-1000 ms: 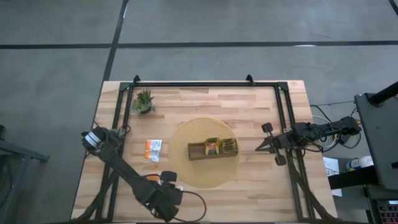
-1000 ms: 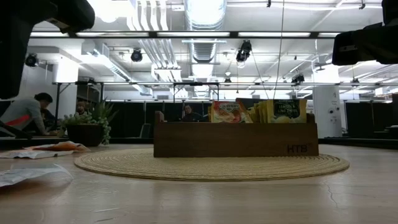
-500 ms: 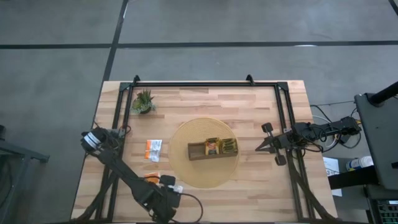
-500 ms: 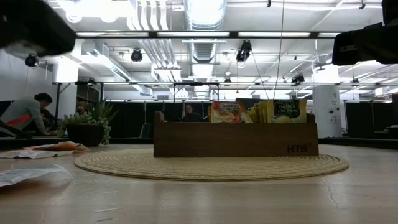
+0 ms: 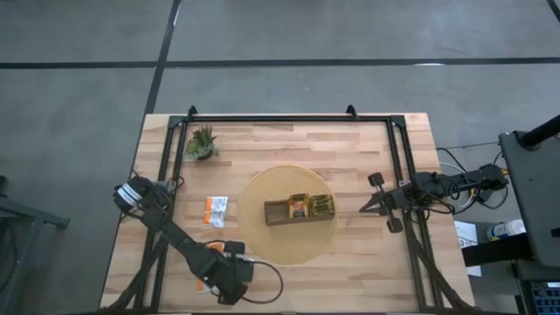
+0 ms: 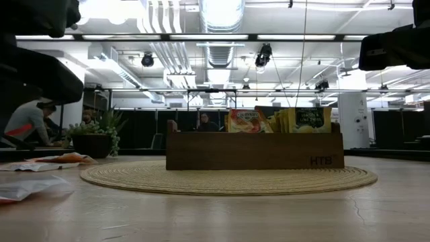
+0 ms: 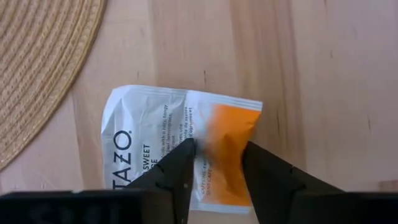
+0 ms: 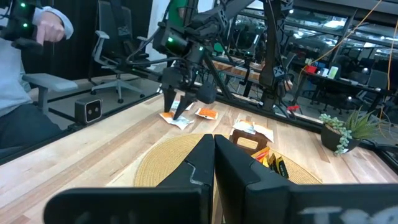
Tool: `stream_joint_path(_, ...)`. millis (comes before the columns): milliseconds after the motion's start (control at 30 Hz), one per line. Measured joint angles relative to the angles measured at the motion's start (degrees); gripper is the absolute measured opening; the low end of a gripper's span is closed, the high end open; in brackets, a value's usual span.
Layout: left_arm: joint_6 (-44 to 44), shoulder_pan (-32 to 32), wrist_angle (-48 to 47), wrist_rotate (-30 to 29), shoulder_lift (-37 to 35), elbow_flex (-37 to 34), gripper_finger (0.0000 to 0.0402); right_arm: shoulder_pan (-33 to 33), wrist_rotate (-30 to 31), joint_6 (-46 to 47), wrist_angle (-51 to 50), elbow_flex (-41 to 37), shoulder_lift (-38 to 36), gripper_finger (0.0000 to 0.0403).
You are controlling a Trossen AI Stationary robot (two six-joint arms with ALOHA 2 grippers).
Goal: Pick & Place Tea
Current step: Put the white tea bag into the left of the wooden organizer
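A white-and-orange tea sachet [image 7: 180, 146] lies flat on the wood near the table's front edge, left of the round woven mat [image 5: 287, 215]. My left gripper [image 7: 217, 149] points steeply down over it, open, one fingertip at each side of the sachet's middle; from across the table it shows as [image 8: 183, 102] above the sachet [image 8: 176, 119]. The dark wooden tray [image 5: 299, 211] stands on the mat with several sachets [image 5: 312, 206] upright in it. My right gripper [image 5: 363, 208] waits shut at the table's right side, pointing level toward the mat. My left gripper stands open over the sachet's middle [image 7: 214, 134], coming from above. I cannot tell whether its fingertips [image 7: 186, 149] touch the paper. The sachet lies flat on the table.
A second orange sachet [image 8: 206, 112] lies close by on the wood. Two more loose sachets [image 5: 216, 211] lie left of the mat. A small potted plant [image 5: 202, 143] stands at the far left. A black frame [image 5: 289, 117] runs along the far and side edges.
My left gripper has come down toward the sachet near the front edge and tipped a little steeper, staying open. The sachet has shifted a little.
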Motion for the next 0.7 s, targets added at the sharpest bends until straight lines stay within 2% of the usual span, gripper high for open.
stream_joint_path(100,-0.2,0.0,-0.3,0.5,0.0,0.1,0.0101,0.0,0.0,0.0,0.0,0.0,0.0,0.0009)
stream_joint_path(233,1.1,0.0,-1.1,1.6,0.2,1.6,0.0021,0.0,0.0,0.0,0.0,0.0,0.0,0.0009)
stream_joint_path(433,4.2,-0.2,-6.5,1.7,0.6,7.0,0.0007,0.0,0.0,0.0,0.0,0.0,0.0,0.0009)
stream_joint_path(533,6.6,-0.2,-13.2,-4.7,0.6,11.2,0.0006,0.0,0.0,0.0,0.0,0.0,0.0,0.0009)
stream_joint_path(700,10.7,1.3,-22.8,-23.4,0.5,18.2,0.0005,0.0,0.0,0.0,0.0,0.0,0.0,0.0009)
